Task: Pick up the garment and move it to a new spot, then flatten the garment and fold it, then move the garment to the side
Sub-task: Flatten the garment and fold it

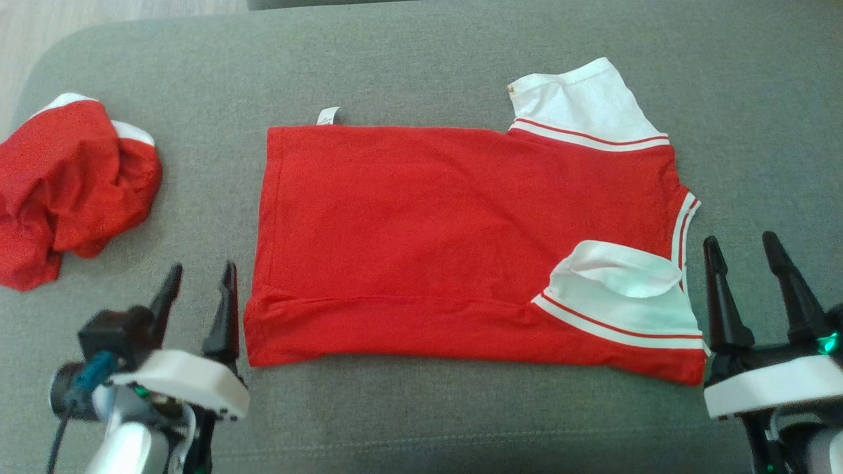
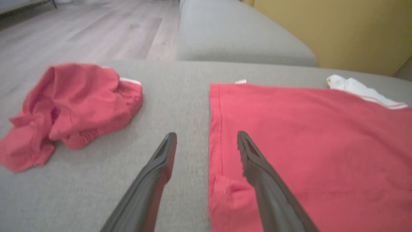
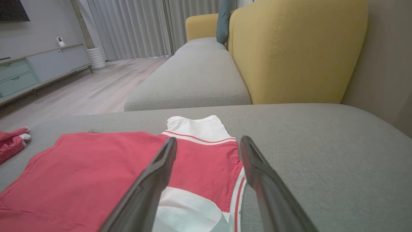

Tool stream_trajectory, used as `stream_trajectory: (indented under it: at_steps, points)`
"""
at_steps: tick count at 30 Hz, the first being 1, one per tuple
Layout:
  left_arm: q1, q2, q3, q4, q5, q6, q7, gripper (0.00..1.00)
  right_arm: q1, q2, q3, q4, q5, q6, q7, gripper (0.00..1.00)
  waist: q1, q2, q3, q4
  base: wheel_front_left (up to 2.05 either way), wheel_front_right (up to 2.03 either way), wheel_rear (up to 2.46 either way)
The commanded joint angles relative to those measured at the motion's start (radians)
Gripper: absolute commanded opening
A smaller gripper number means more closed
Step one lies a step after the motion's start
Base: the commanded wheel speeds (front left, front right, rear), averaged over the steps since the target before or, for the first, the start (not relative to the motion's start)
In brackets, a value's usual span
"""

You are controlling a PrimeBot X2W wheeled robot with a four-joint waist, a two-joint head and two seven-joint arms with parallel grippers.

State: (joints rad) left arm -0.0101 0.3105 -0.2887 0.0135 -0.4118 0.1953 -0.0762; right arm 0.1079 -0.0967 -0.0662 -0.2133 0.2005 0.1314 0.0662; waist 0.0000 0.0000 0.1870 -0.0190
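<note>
Two stages look complete; fold unfinished, side move outstanding

Both arms stand off the work. At seven o'clock from the garment (image 1: 428,230), the left gripper (image 1: 203,266) has its fingers spread with nothing between them, tips just beside the hem corner. At four o'clock, the right gripper (image 1: 740,238) is likewise spread and empty, just beside the striped edge.

The garment lies at the centre of the grey cushion (image 1: 421,72), spread flat, with its hem toward nine o'clock and its sleeves toward three. The far sleeve (image 1: 579,99) sticks out at one o'clock, not turned in. The near sleeve (image 1: 625,296) is laid in over the red body at five o'clock. A crease runs along the near edge. It may be a strip folded over, though I cannot be sure from here.

Judgement: placing and flattening are done. Folding is begun at most, with the far sleeve and the main folds left. The move to the side is not yet done. A second red piece (image 1: 72,191) sits crumpled at nine o'clock, well apart.
</note>
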Motion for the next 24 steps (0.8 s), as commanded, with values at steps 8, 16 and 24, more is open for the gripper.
stream_trajectory:
  at_steps: [8, 16, 24]
  points:
    - [-0.080, 0.020, 0.047, -0.072, 0.030, 0.016, -0.060, 1.00, -0.067, -0.018, 0.034, -0.031, -0.011, -0.001, -0.033, 1.00, 0.0000, 0.0000, -0.007, 0.000, 0.00, 0.00, 0.00]
    - [-0.081, 0.016, 0.039, -0.058, 0.028, 0.020, -0.064, 1.00, -0.078, -0.012, 0.033, -0.020, -0.007, -0.001, -0.030, 1.00, 0.0000, 0.0000, 0.002, 0.001, 0.00, 0.00, 0.00]
    - [-0.207, 0.012, 0.009, -0.003, 0.005, -0.047, -0.043, 1.00, -0.101, 0.001, 0.031, -0.031, -0.014, -0.001, -0.028, 1.00, 0.0000, 0.0000, 0.075, 0.003, 0.00, 0.00, 0.00]
